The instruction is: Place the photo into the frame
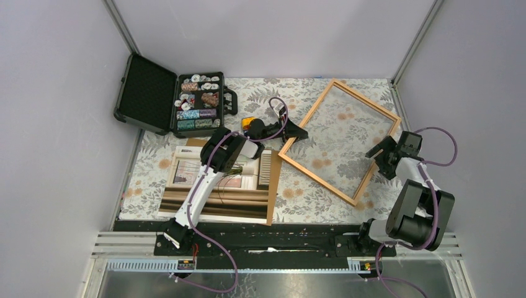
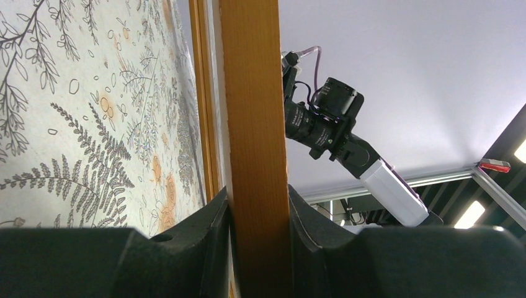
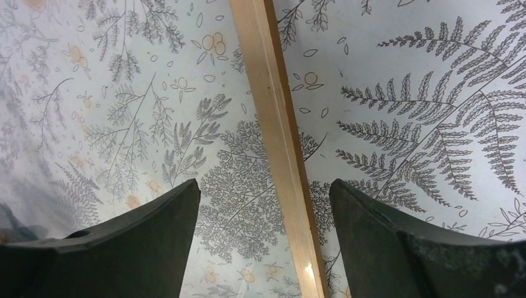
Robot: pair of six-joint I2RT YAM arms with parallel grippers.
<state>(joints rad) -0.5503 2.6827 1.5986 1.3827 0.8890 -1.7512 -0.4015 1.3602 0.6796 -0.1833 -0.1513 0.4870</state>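
The frame [image 1: 316, 178] is being grabbed. The left gripper [image 1: 296, 133] pinches it at 9 o'clock. The right gripper [image 1: 379, 152], at 3, spreads wide around its edge and should squeeze next.

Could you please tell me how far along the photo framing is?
Done: nothing is framed yet. In hand: the left fingers clamp the frame by its moulding, and the right fingers hang open astride its opposite edge. Left: the photo lies face up beside the frame and has yet to go in.
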